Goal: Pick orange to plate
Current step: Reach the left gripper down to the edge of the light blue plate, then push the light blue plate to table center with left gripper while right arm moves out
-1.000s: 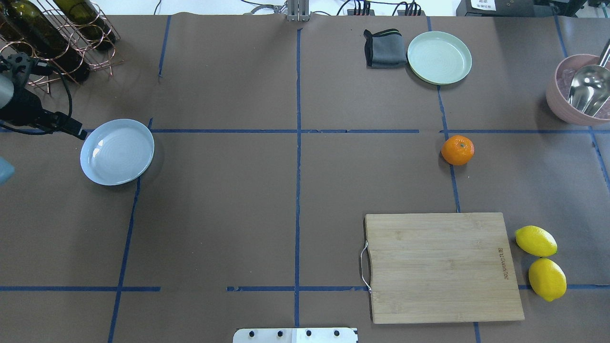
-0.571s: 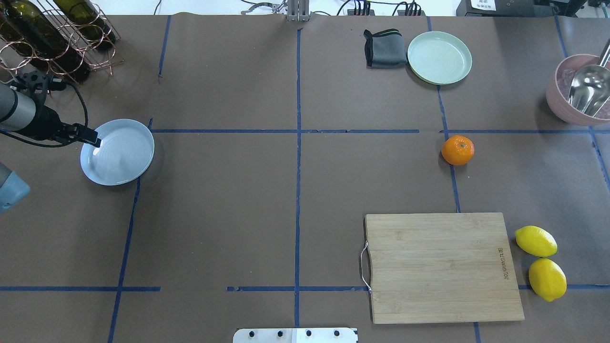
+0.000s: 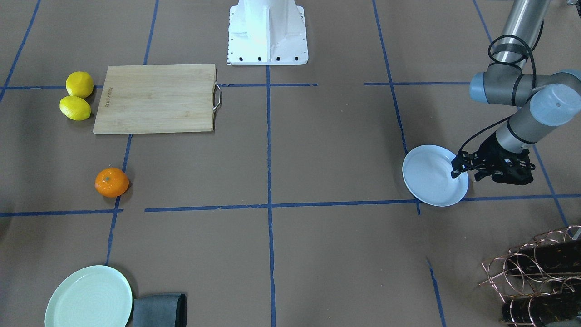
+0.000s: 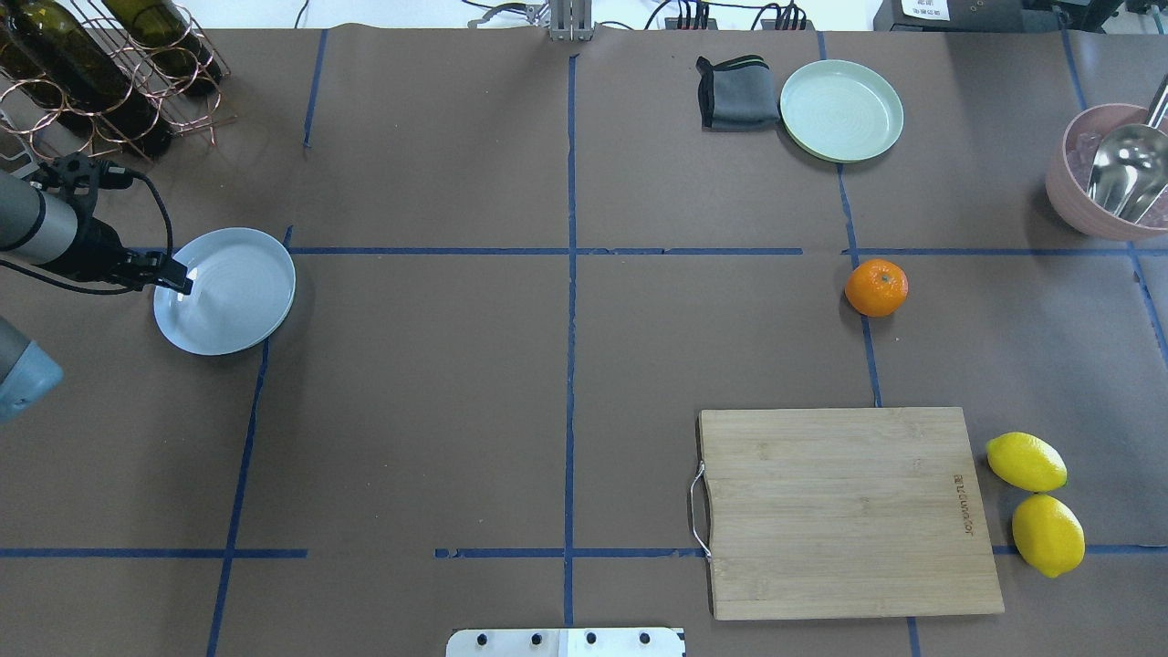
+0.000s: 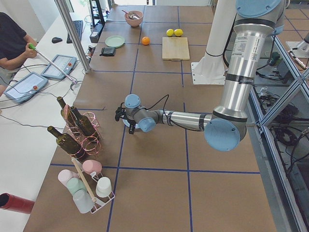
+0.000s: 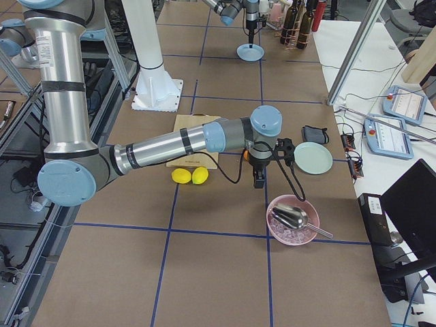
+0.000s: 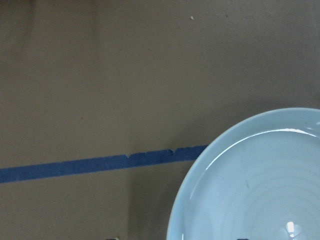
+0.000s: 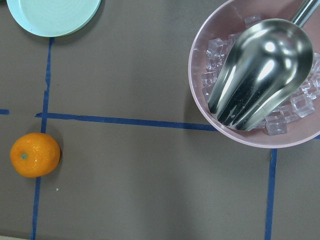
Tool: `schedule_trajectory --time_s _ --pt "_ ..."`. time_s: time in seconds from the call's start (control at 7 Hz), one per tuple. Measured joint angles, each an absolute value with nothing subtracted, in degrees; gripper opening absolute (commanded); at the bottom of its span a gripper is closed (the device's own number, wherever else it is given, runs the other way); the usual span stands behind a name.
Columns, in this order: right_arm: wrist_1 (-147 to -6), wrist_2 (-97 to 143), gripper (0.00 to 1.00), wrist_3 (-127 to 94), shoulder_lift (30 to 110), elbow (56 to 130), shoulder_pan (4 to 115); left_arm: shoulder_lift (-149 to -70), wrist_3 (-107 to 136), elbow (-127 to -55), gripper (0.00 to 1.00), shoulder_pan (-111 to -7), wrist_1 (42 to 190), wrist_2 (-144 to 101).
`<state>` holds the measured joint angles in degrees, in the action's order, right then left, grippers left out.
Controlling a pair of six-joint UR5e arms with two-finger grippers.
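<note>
We judge that nothing is done yet. The orange (image 4: 876, 287) sits on the table on a tape line, well apart from the plate (image 4: 239, 301), which holds nothing. Our left gripper (image 4: 179, 274) hangs over the plate's rim, and our right gripper (image 6: 259, 178) is high above the table. The left's jaws are closing but still mostly open; the right's are open. All 3 steps are left: grasp, carry, release.
</note>
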<state>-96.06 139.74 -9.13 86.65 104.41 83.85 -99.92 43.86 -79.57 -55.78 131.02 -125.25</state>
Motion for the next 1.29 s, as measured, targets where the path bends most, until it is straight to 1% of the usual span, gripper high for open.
schedule_trajectory --time_s 0.29,0.43,0.86,1.29 --pt "-96.06 139.75 1.00 -9.21 86.44 104.41 83.85 -99.80 43.84 -79.53 0.11 -55.67 131.04 -125.24" --pt "-96.06 139.75 1.00 -9.22 86.42 104.41 83.85 -99.73 43.78 -79.59 0.00 -55.64 131.04 -125.26" --pt "-96.06 139.69 1.00 -9.19 86.24 104.26 83.85 -99.28 43.48 -80.92 0.00 -55.74 130.83 -125.94" --pt "-96.09 139.66 1.00 -9.21 85.98 104.02 83.82 -100.47 43.85 -86.63 0.00 -61.21 125.43 -137.45"
